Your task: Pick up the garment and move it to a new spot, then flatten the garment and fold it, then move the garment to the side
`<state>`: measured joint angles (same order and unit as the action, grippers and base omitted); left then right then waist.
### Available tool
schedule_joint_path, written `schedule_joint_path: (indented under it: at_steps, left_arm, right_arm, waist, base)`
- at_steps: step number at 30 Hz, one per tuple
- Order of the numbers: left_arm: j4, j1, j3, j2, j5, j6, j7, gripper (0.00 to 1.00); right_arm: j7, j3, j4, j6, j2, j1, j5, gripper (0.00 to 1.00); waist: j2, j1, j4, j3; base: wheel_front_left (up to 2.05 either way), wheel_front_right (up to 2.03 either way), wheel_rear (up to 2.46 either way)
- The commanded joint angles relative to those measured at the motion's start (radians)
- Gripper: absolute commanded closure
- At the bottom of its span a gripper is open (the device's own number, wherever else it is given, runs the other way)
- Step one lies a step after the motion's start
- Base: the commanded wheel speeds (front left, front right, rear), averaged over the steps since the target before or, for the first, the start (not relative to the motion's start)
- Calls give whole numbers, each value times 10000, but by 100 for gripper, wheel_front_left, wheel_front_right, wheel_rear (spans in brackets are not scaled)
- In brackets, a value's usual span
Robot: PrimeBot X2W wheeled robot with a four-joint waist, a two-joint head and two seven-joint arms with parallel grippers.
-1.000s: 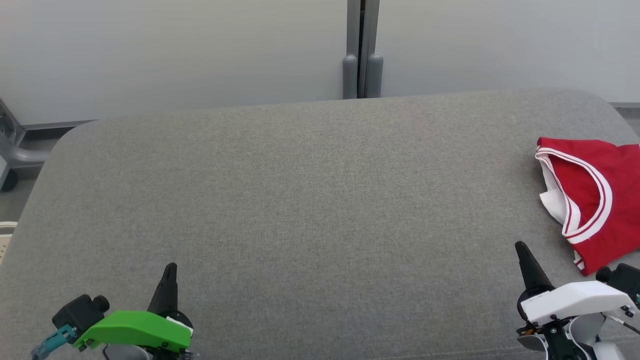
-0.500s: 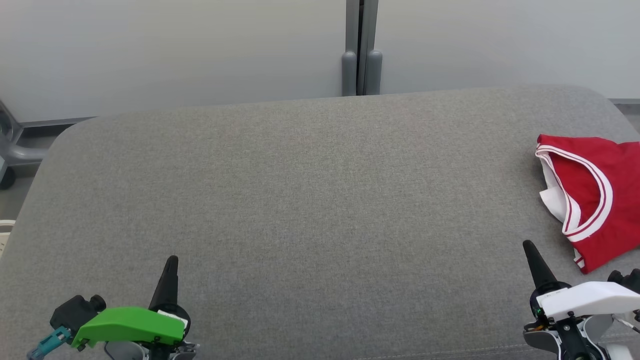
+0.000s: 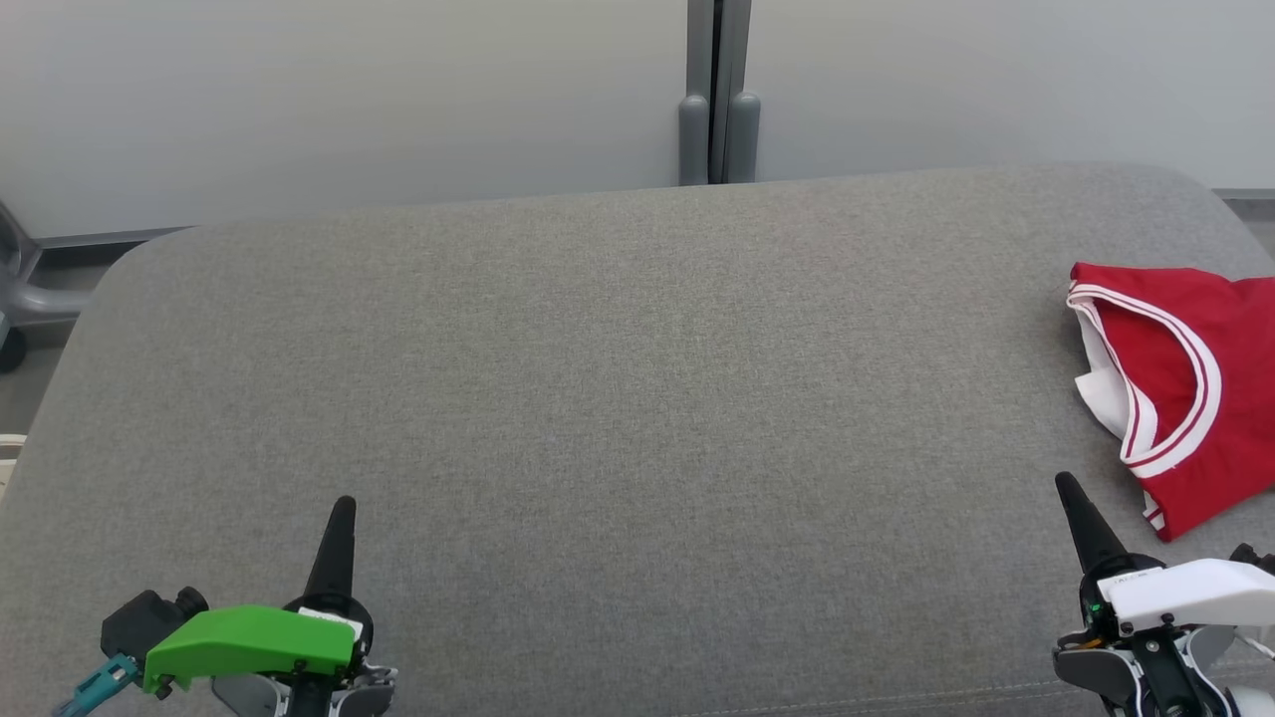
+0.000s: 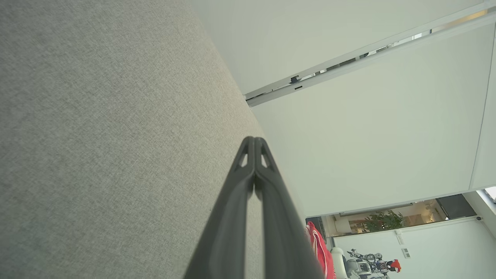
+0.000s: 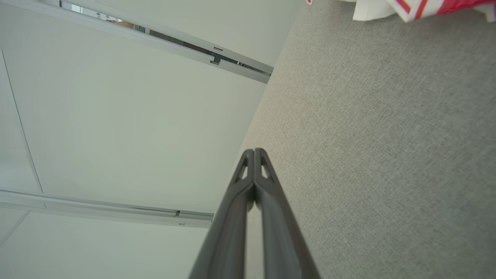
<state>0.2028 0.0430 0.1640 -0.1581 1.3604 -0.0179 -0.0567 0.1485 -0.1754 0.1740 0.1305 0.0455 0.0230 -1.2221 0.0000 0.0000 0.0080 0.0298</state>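
Note:
The garment [image 3: 1190, 393], red with white-and-red striped trim, lies folded at the right edge of the grey cushioned surface [image 3: 618, 398]. A sliver of it shows in the left wrist view [image 4: 319, 248] and its trim in the right wrist view [image 5: 410, 8]. My left gripper [image 3: 344, 503] rests at the lower left, shut and holding nothing, its fingers pressed together [image 4: 254, 141]. At the lower right, just left of the garment and apart from it, my right gripper [image 3: 1064, 480] is shut and holds nothing as well [image 5: 254, 152].
Pale wall panels with a grey post [image 3: 719, 100] stand behind the surface. A grey wheeled frame [image 3: 20, 299] sits off the left end. The wide middle of the grey surface lies between my grippers.
The head camera has shifted slightly, so the surface sits a little higher in the picture. Both grippers have moved only slightly, the right one drifting right. The garment has not moved.

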Motion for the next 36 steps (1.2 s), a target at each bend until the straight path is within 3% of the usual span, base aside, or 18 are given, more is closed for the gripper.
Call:
schedule_joint_path:
  at_steps: [1,36]
  left_arm:
    - [-51,260,-107,36,134,-105,32,100]
    - [2,364,-953,820,1991,-900,437,100]
  right_arm:
    - [64,-60,-50,3,54,152,-199,100]
    - [631,-680,27,4,64,179,-2953,100]
  waist:
    - [0,0,-1,-5]
    - [0,0,-56,-220]
  base:
    - [0,0,0]
    - [0,0,0]
